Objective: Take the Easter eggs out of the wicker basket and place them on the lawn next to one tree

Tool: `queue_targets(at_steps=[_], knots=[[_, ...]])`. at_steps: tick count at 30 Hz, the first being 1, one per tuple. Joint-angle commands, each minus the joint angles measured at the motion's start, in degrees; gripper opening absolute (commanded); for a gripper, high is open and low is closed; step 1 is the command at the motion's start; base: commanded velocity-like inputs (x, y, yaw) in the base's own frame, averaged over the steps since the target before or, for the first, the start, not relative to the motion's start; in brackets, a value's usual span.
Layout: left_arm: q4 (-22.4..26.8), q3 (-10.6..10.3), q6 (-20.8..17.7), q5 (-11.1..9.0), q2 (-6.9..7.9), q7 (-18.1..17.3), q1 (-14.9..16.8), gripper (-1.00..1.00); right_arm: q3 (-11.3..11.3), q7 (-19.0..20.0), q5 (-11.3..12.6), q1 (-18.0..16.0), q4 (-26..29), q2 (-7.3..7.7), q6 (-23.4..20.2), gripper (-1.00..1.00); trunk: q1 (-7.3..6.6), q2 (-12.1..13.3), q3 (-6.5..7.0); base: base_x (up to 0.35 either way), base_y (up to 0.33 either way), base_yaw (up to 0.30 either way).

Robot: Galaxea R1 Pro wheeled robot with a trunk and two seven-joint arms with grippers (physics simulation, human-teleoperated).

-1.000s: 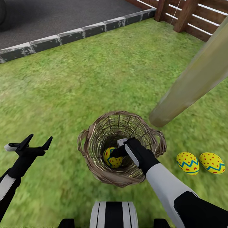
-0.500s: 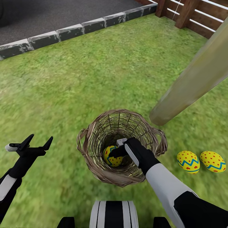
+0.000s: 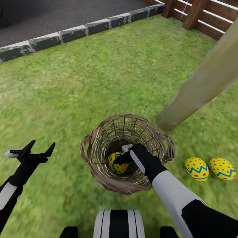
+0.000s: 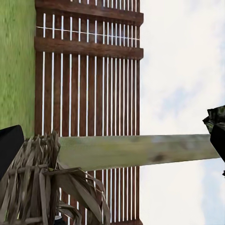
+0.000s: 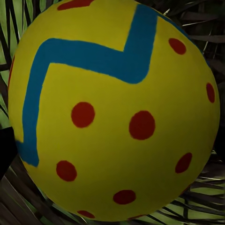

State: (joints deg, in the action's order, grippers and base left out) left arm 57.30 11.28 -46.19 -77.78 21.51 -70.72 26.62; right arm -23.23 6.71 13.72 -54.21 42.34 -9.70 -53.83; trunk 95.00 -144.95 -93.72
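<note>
The wicker basket stands on the lawn, and its rim also shows in the left wrist view. One yellow Easter egg lies inside it. My right gripper reaches down into the basket and is shut on that egg, which looms large in the right wrist view with dark fingers at its sides. Two more Easter eggs lie on the grass beside the foot of the tree. Left of the basket, my left gripper hangs open above the grass, holding nothing.
A grey stone kerb edges the dark driveway at the back. A brown wooden fence runs along the back right, seen also in the left wrist view. Open grass lies all around the basket.
The head camera has shifted slightly, so the whole picture has moved a little. The right gripper stays at the egg in the basket; the left arm is still.
</note>
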Motion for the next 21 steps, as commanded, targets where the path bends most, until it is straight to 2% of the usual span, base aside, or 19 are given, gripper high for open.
queue_targets(at_steps=[1, 21], knots=[[0.0, 0.0, -0.5, -0.3, 0.02, 0.0, 0.0, 1.00, -0.1, 0.1, -1.7, 0.0, 0.0, 0.04, -0.1, -1.00, 0.00, 0.0, -0.03, 0.000, 0.000, 0.000], [-0.1, 0.0, -0.5, -0.3, 0.02, 0.0, 0.0, 1.00, 0.0, 0.1, -1.6, 0.0, 0.0, 0.12, -0.1, -1.00, 0.10, -0.1, -0.92, 0.000, 0.000, 0.000]])
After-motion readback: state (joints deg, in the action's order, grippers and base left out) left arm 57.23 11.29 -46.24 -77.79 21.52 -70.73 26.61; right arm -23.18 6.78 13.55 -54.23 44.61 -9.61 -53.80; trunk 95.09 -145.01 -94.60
